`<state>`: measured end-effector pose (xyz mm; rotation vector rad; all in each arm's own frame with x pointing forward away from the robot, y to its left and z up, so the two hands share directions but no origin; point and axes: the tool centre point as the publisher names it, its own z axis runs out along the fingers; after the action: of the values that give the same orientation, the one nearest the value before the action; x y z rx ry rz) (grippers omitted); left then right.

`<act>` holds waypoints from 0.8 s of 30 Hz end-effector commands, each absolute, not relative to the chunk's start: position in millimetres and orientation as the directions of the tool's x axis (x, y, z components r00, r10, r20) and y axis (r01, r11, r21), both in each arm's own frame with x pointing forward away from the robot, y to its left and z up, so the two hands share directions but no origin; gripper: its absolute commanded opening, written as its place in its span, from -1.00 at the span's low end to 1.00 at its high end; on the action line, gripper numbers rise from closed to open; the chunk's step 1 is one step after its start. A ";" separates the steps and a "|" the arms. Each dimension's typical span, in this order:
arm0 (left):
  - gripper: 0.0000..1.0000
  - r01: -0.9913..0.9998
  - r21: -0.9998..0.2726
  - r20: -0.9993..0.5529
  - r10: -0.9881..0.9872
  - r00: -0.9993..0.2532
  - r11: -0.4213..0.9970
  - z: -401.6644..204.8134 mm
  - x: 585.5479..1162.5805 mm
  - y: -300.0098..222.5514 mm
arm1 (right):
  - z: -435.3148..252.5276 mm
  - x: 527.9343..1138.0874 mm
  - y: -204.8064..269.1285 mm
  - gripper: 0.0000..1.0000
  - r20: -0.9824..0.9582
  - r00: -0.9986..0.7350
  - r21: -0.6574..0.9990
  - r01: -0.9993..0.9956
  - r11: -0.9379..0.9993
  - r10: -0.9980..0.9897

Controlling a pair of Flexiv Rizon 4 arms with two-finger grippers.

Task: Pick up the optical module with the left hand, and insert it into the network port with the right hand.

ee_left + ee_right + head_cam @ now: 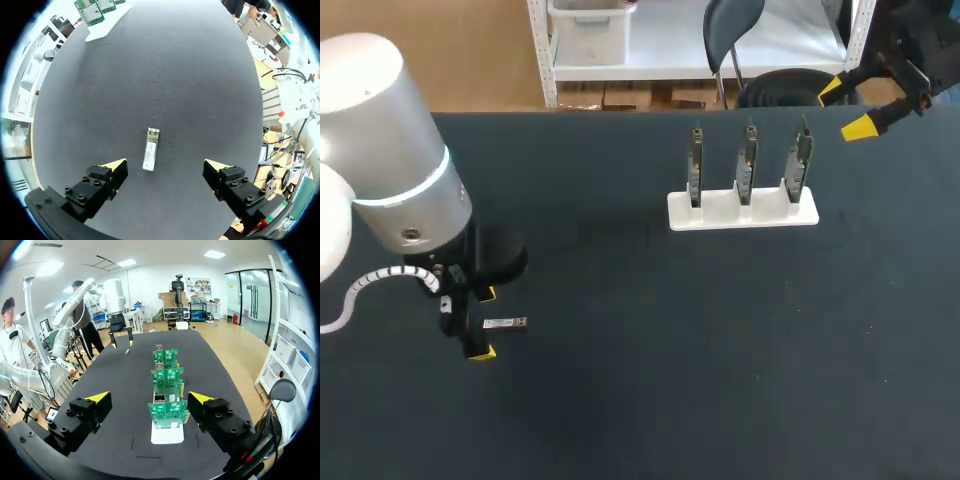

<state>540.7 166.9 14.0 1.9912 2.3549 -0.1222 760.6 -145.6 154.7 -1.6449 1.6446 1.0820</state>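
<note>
Silver optical module point(505, 323) lies flat on the table point(720, 350), well apart from the white stand point(742, 212) of circuit boards point(747, 160) (three, upright). Left gripper point(484, 322), wide open, hangs beside it, on the side away from the stand. Right gripper point(845, 108), also wide, empty, hangs behind the stand. Risk: module sits off-centre, so closing may skew it.

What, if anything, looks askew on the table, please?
Nothing stands out. The small silver optical module lies flat on the dark table ahead of the open left hand; three green circuit boards stand upright in their white holder.
</note>
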 end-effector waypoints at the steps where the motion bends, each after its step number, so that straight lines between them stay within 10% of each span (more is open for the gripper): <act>1: 1.00 0.985 -0.034 -0.085 0.982 -0.169 0.166 8.2 550.7 166.9 | 154.4 759.3 -145.0 1.00 -0.847 -0.082 0.145 -0.986 -0.080 -0.526; 24: 1.00 0.986 -0.085 -0.061 0.987 -0.151 0.146 -9.9 554.1 174.9 | 154.4 759.3 -145.0 1.00 -0.847 -0.082 0.145 -0.986 -0.080 -0.526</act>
<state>550.9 176.5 -7.6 2.0457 2.3814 -0.1603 760.6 -145.5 154.7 -1.6450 1.6446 1.0820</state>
